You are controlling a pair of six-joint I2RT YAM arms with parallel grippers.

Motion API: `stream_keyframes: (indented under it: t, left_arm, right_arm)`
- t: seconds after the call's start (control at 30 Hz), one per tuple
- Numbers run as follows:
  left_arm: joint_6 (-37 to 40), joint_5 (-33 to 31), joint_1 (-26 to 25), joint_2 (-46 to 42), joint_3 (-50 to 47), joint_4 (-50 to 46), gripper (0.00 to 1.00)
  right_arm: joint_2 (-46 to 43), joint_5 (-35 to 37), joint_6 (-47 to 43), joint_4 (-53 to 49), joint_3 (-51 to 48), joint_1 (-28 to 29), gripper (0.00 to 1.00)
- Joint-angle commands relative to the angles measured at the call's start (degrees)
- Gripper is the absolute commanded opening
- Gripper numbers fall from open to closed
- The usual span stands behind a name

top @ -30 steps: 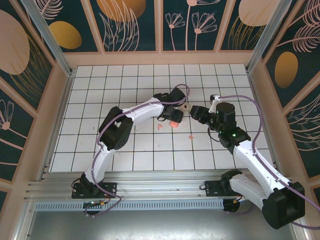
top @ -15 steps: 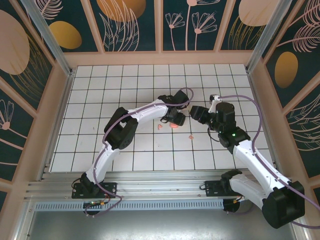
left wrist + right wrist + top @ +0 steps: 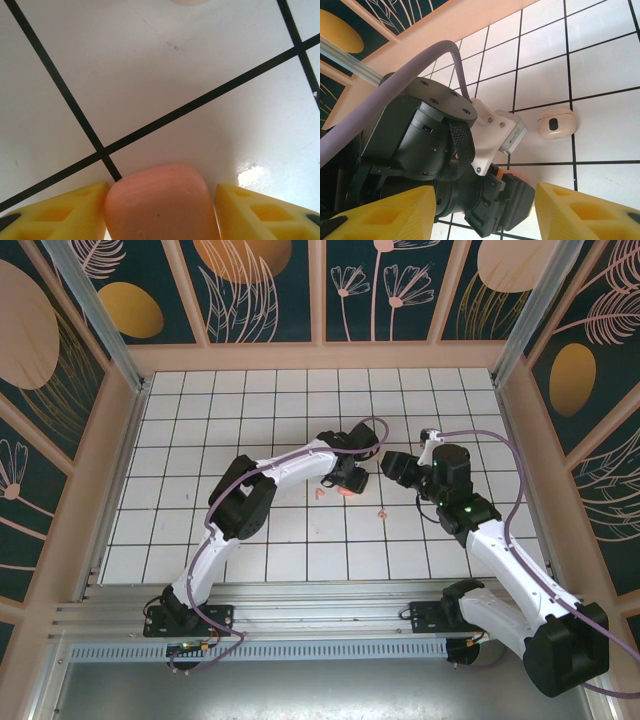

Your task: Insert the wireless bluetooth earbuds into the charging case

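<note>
The charging case's salmon-pink shell (image 3: 161,205) lies on the white grid table between the yellow fingers of my left gripper (image 3: 162,200). The left finger touches it and a thin gap shows at the right finger, so the jaws stand open around it. From above, the left gripper (image 3: 349,478) covers most of the shell (image 3: 346,492). A cream-white piece with a dark dot (image 3: 556,123) lies flat a little apart. Two tiny pink earbuds (image 3: 319,494) (image 3: 381,512) lie on the tiles nearby. My right gripper (image 3: 393,467) hovers open just right of the left one, nothing between its fingers (image 3: 395,212).
The left arm's black wrist and purple cable (image 3: 420,135) sit close in front of the right gripper. Peach wooden walls (image 3: 320,355) fence the table (image 3: 200,440) at the back and sides. Open tiles stretch to the left and toward the front.
My left gripper has shifted slightly onto the salmon shell and its jaws have narrowed around it. The right arm has not moved.
</note>
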Motion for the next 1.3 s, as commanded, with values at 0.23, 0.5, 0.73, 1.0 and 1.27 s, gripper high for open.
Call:
stream_keyframes:
  t: [0.23,0.5,0.73,1.0,1.27]
  left_arm:
    - [1.19,-1.88,-0.59,-3.23,-1.51,-4.6,0.49]
    - [1.3,-2.99,-0.68,-3.6,-1.69,-5.33,0.54]
    - [1.47,-3.33,-0.69,-3.73,-1.95,-5.73,0.54]
    - [3.37,-2.83,-0.78,-4.94,-2.98,-4.07,0.49]
    - [7.72,-1.17,-0.71,-6.79,-5.34,-1.73,0.46]
  right_arm:
    - [-0.06,0.16,-0.39,0.23,1.04,-0.53,0.55]
    - [0.06,-0.02,-0.48,0.25,1.04,-0.6,0.55]
    - [0.03,-0.13,-0.57,0.14,0.97,-0.73,0.55]
    - [-0.06,-0.42,-0.83,-0.17,0.87,-0.95,0.55]
    - [-0.78,-1.91,-1.1,-1.1,0.25,-1.88,0.55]
